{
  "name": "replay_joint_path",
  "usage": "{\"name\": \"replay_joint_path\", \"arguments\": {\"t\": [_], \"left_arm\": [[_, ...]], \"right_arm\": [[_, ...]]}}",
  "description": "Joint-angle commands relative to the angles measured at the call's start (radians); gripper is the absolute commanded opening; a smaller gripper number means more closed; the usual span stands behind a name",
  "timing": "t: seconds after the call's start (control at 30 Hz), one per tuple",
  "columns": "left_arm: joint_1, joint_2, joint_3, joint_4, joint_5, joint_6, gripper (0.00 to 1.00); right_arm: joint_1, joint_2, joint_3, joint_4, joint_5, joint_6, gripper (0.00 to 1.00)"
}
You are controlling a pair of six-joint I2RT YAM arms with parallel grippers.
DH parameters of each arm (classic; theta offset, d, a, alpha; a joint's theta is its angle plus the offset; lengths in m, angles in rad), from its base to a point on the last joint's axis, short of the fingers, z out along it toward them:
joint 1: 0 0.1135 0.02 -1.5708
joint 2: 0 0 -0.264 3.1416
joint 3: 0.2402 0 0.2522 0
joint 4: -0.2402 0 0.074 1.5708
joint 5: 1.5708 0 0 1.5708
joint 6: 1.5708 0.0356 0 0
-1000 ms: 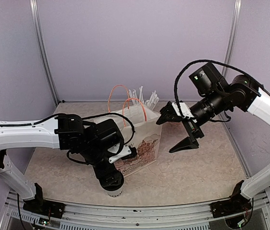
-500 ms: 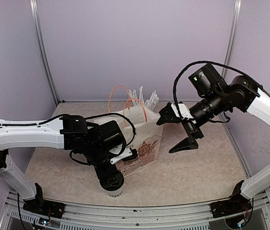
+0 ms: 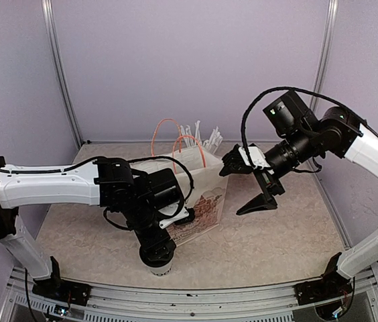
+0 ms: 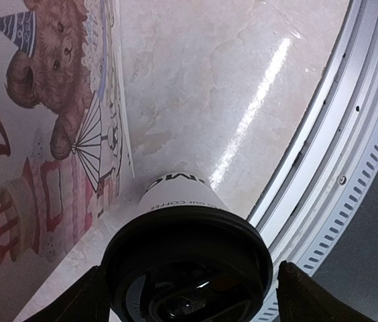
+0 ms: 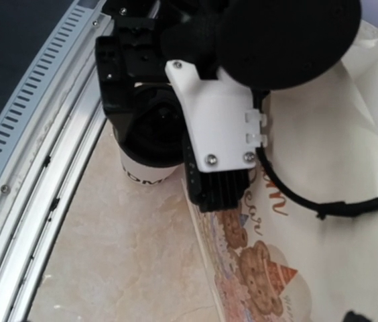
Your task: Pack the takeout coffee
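Our left gripper (image 3: pixel 157 255) hangs straight down over the paper cup (image 4: pixel 179 198). The left wrist view shows its fingers (image 4: pixel 92 298), which bracket the cup's black lid (image 4: pixel 187 268), one close against each side of the rim. We cannot tell whether they press on it. From above, the arm hides most of the cup. The right wrist view shows the cup's white wall and dark lettering under the gripper.

Our right gripper (image 3: pixel 236 188) is spread wide and carries nothing. It hovers in the air just beside the right end of the paper bag (image 3: pixel 199 194).

The cup stands upright at the near edge of the table (image 4: pixel 196 67), just beside the metal rail (image 4: pixel 350 154) and close to the bag's near corner. That leaves little room on those two sides. The left wrist view shows bare tabletop beyond the cup, along the bag's printed face. In the top view there is more open surface to the right of the bag, under the right arm.

We count one cup with one lid, one bag with two orange handles (image 3: pixel 190 139), and a cluster of white straws (image 3: pixel 201 136) behind it, too many to number.
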Motion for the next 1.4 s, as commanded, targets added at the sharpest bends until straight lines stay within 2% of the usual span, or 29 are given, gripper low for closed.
{"name": "replay_joint_path", "arguments": {"t": [0.0, 0.2, 0.43, 0.53, 0.7, 1.0, 1.23, 1.37], "left_arm": [[-0.029, 0.019, 0.069, -0.065, -0.029, -0.053, 0.84], [-0.066, 0.053, 0.072, -0.106, -0.027, -0.103, 0.83], [-0.072, 0.067, 0.05, -0.108, -0.092, -0.135, 0.82], [-0.083, 0.077, 0.083, -0.119, -0.122, -0.132, 0.8], [-0.097, 0.074, 0.164, -0.164, -0.179, -0.16, 0.83], [-0.087, 0.05, 0.07, -0.131, -0.145, -0.206, 0.85], [-0.081, 0.05, 0.045, -0.102, -0.13, -0.188, 0.81], [-0.082, 0.056, 0.041, -0.107, -0.128, -0.183, 0.75]], "right_arm": [[-0.009, -0.018, -0.011, 0.007, 0.007, -0.001, 0.99], [-0.009, -0.017, -0.009, 0.009, 0.007, -0.002, 0.99], [-0.009, -0.016, -0.006, 0.006, 0.001, -0.003, 0.99], [-0.009, -0.017, -0.004, 0.004, 0.002, -0.003, 0.99], [-0.009, -0.017, -0.001, 0.003, 0.002, -0.004, 0.99], [-0.009, -0.02, -0.016, 0.007, 0.007, -0.006, 0.99], [-0.009, -0.022, -0.024, 0.01, 0.013, -0.007, 0.99], [-0.01, -0.022, -0.024, 0.014, 0.017, -0.006, 0.99]]}}
